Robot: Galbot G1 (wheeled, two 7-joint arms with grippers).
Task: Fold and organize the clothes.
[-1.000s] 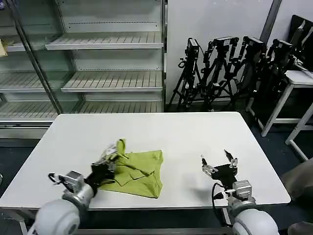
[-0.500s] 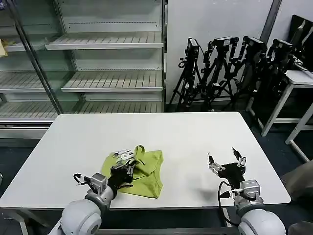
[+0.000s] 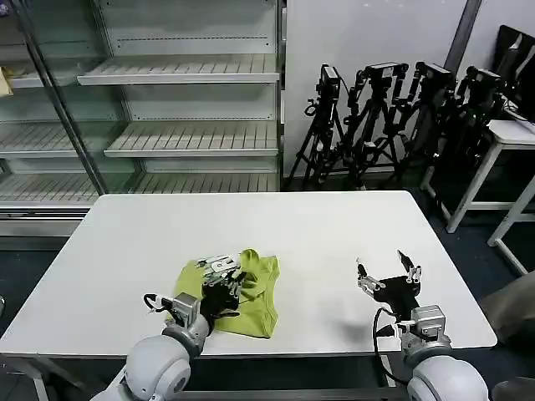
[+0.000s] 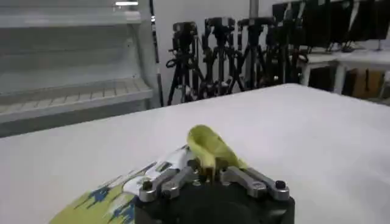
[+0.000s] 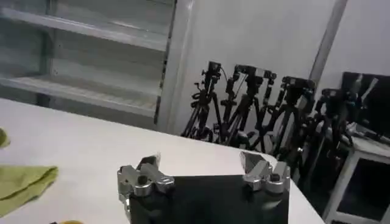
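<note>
White table (image 3: 334,225), shelves (image 3: 180,138), tripods (image 3: 393,117)

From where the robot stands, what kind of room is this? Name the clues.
Probably a robotics test lab or studio: empty retail-style shelving, a cluster of black camera tripods against the wall, and a plain white table where the left gripper holds a lime T-shirt.

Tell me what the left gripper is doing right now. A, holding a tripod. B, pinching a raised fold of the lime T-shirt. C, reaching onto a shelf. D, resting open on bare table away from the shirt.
B: the left gripper is shut on a lifted fold of the lime T-shirt, with fabric sticking up between its fingers in the left wrist view.
</note>
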